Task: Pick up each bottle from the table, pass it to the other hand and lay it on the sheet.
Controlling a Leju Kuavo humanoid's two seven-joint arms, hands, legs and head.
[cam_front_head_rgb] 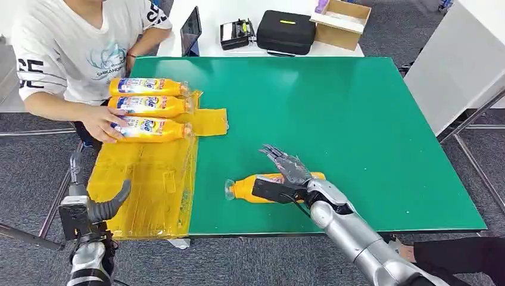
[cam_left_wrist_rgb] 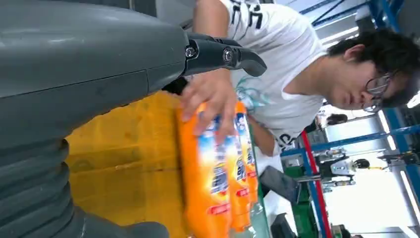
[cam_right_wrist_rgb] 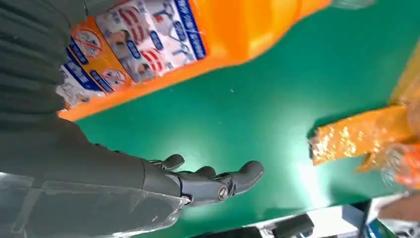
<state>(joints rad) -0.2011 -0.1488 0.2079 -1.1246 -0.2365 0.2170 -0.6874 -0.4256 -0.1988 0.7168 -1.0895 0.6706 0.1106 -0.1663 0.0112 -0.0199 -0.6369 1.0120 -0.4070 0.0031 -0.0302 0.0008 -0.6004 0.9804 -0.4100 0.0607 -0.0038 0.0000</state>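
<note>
A smooth green bench (cam_front_head_rgb: pixel 357 119) carries a crinkled yellow plastic sheet (cam_front_head_rgb: pixel 149 179) at its left edge. One orange bottle (cam_front_head_rgb: pixel 244 189) lies near the front edge under the spread right hand (cam_front_head_rgb: pixel 286 170); the left hand (cam_front_head_rgb: pixel 98 208) is empty, fingers apart.

Green worktop (cam_front_head_rgb: pixel 357 119), yellow sheet (cam_front_head_rgb: pixel 149 179) spread over its near left part, one orange bottle (cam_front_head_rgb: pixel 253 187) laid directly on the green near the front edge

person's hand (cam_front_head_rgb: pixel 102 123) and 3 bottles (cam_front_head_rgb: pixel 149 110) crowd the sheet's (cam_front_head_rgb: pixel 146 179) far end.
</note>
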